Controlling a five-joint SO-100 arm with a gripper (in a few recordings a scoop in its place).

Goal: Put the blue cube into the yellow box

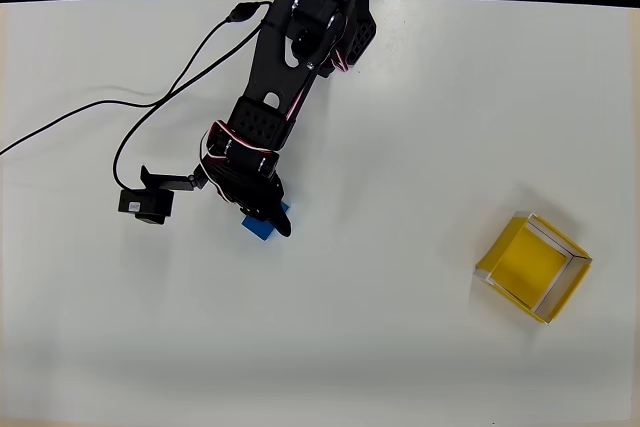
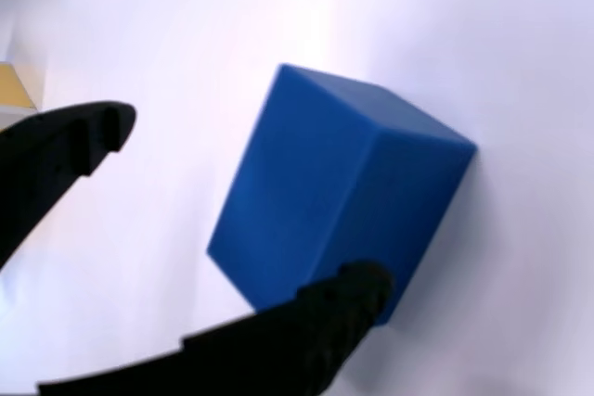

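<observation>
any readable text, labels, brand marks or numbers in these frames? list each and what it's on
None legible.
Black camera module in the overhead view: a small pale sticker, too small to read.
Blue cube: plain faces, no marking.
Yellow box: no print visible.
Arm and gripper: no readable marks.

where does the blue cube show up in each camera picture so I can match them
Overhead view: blue cube sits left of centre on the white table, partly under the black gripper.
Wrist view: it lies centre frame, with one finger at its lower edge.
Shared landmark: the yellow box, at the wrist view's left edge.
</observation>
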